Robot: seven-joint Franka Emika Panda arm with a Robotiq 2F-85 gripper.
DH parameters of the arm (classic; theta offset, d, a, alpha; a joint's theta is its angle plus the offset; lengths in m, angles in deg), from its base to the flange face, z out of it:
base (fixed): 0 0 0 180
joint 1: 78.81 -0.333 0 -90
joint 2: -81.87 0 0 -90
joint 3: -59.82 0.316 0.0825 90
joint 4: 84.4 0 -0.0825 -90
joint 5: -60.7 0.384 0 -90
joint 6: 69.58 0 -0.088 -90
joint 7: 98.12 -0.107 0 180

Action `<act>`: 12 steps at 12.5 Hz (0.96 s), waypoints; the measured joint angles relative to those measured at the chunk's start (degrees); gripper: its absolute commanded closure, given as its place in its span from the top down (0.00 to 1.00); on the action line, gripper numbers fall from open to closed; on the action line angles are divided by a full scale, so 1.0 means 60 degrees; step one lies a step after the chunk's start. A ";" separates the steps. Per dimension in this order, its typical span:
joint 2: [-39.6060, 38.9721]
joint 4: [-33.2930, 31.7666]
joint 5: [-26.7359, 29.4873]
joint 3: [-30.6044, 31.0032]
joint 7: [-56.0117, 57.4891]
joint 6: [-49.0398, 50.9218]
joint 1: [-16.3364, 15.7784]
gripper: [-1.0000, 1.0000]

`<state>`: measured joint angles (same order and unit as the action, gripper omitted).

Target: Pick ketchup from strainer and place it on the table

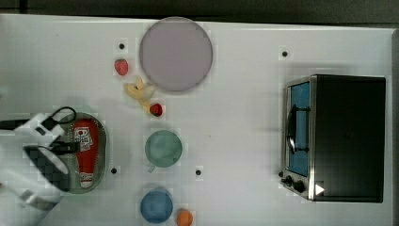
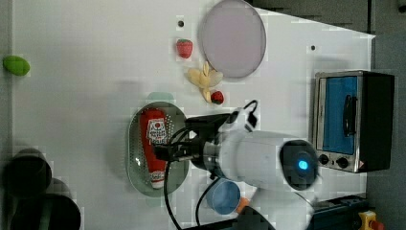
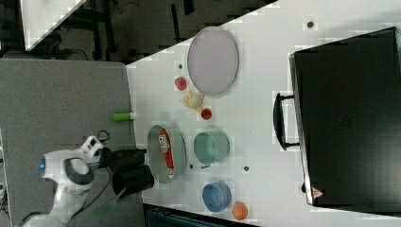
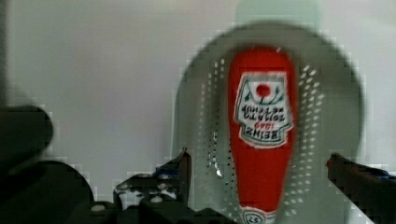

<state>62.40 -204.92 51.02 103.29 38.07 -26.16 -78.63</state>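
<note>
So here's where you're at: the ketchup is lying flat on its side inside the strainer, label facing up, white cap end pointing toward the top view's bottom edge. It runs lengthwise down the oval basket and takes up most of its length. The strainer sits on the bench at the top view's left, with the green cup near it on the top view's right.

Your arm reaches in from the top view's lower left, and the white wrist section with its looped black cable hangs right over the strainer's left half. In the left view the arm comes from the lower right instead, with the black gripper poking out over the bottle's lower half.

The gripper is spread wide. In the wrist view you've got one finger on one side of the bottle's narrow neck end and the other finger way out on the far side, both clearly apart from the red plastic. So the fingers straddle the bottle with gaps on both sides, nothing pinched.

Other stuff on the bench: grey-lilac plate, two strawberries, a blue cup, and the toaster oven well apart at the top view's right.
</note>
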 measured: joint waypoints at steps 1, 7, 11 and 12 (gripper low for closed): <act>-0.0364 -0.0261 -0.0113 -0.0023 -0.0092 -0.0364 0.0038 1.00; -0.1963 -0.0448 -0.1920 -0.0443 -0.1545 -0.1292 -0.0100 1.00; -0.2630 -0.0354 -0.2838 -0.0774 -0.2088 -0.1767 -0.0255 1.00; -0.2662 -0.0354 -0.2822 -0.0947 -0.2155 -0.1851 -0.0354 0.96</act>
<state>46.43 -207.04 34.09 97.61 25.14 -37.26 -80.75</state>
